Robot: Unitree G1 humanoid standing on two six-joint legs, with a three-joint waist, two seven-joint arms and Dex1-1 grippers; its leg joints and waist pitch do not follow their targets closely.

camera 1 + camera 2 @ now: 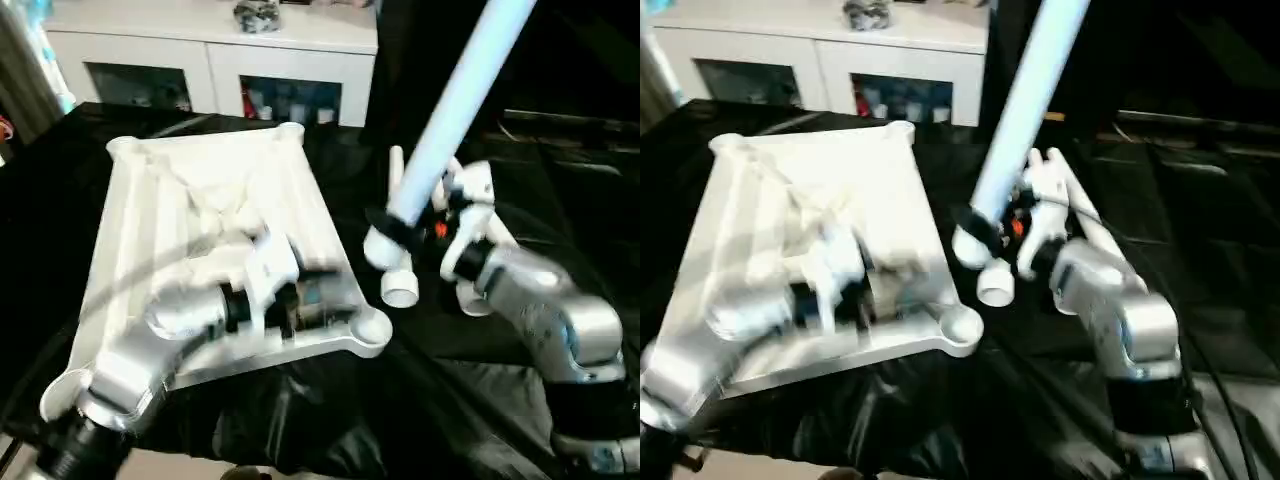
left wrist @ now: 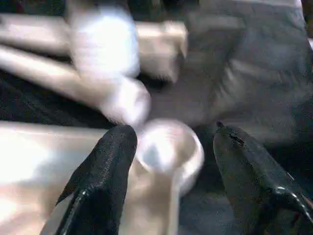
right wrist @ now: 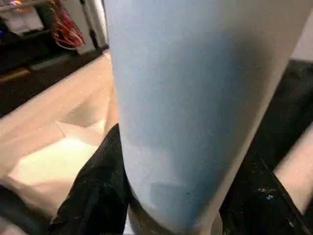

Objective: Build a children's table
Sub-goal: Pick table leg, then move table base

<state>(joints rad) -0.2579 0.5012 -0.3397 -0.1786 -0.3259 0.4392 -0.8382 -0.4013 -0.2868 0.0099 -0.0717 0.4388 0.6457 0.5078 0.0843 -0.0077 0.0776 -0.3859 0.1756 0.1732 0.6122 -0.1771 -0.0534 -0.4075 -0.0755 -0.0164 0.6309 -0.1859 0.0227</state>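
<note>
Table top [image 1: 210, 190]: white plastic, square, lying upside down on the black cloth [image 1: 330, 420], ribbed underside facing up. Round sockets at the corners; the near right socket [image 1: 370, 328] sits at the edge closest to the right arm.

Left gripper [image 2: 171, 161]: over the near right part of the table top, just beside that corner socket. Its two black fingers [image 2: 105, 166] stand apart with nothing between them except the socket seen beyond, which lies in the gap in the wrist view. Holds nothing. The silver left forearm [image 1: 140, 355] crosses the near edge of the table top.

Right gripper [image 1: 392, 222]: to the right of the table top, apart from it, above the black cloth. Its black fingers [image 3: 98, 191] are closed around a leg [image 1: 455, 110] near the leg's thick lower end. The leg rises steeply and leans away to the right, its upper part running out of the head pictures at the top. Its open round end [image 1: 400, 290] hangs just below the grip, near the corner socket but not touching it.

Other legs [image 1: 470, 290]: white, lying on the cloth beside the right gripper, partly hidden by it.

Cabinet [image 1: 210, 60]: white, glass doors, standing behind the table top.
</note>
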